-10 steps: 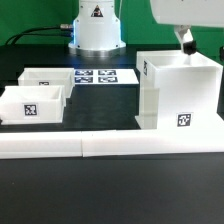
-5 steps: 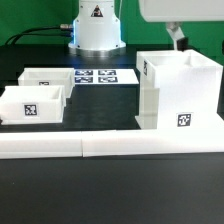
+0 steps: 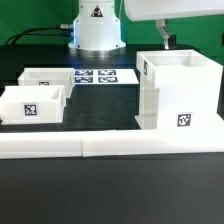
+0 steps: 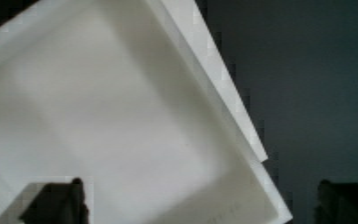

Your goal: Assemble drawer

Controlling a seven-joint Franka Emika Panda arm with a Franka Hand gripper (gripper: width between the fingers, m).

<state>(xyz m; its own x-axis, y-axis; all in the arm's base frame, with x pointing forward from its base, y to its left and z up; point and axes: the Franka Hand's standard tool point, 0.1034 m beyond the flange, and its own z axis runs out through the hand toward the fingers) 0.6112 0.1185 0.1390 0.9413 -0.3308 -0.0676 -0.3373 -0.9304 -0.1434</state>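
The tall white housing stands upright on the exterior view's right, open at the top, with a tag on its front. Two small open-topped trays lie on the left: one nearer, one behind it. My gripper hangs just above the housing's rear rim, mostly cut off by the frame's top. In the wrist view the housing fills the left and middle of the picture. Both dark fingertips are far apart and hold nothing. The gripper is open.
The long low white border wall runs along the front. The marker board lies flat behind, between the trays and the housing. The arm's white base stands at the back. Black table shows beside the housing.
My gripper has moved up and toward the exterior view's left, from over the housing's right rear corner to above its rear rim. The housing and trays have not moved.
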